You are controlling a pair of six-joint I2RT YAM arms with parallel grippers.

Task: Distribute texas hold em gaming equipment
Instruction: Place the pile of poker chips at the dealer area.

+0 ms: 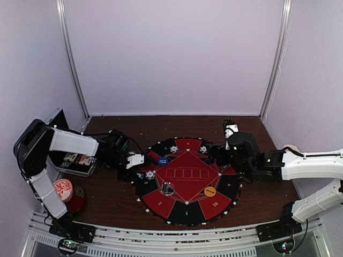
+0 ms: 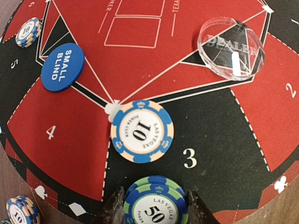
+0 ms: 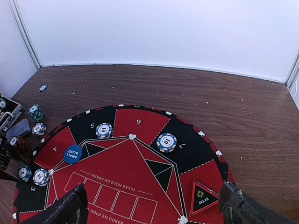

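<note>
In the left wrist view my left gripper (image 2: 155,199) is shut on a small stack of two blue-and-green "50" poker chips (image 2: 155,207), low over the black seat 3 of the round mat (image 2: 224,154). Just ahead of it a blue-and-cream "10" chip (image 2: 142,131) lies flat. The blue small blind button (image 2: 62,67) and a clear dealer disc (image 2: 231,48) rest on the mat. From above, the left gripper (image 1: 139,172) sits at the mat's left edge. My right gripper (image 3: 154,212) hangs open over the mat's right side with nothing between its fingers. An orange button (image 1: 210,190) lies near seat 10.
More "10" chips lie on seat 5 (image 3: 103,130) and seat 7 (image 3: 167,142). An "all in" triangle (image 3: 203,198) sits near the right fingers. Loose chip stacks (image 3: 35,112), a card deck (image 3: 18,128) and an open case (image 1: 75,160) stand left of the mat. A red-and-white disc (image 1: 63,189) lies front left.
</note>
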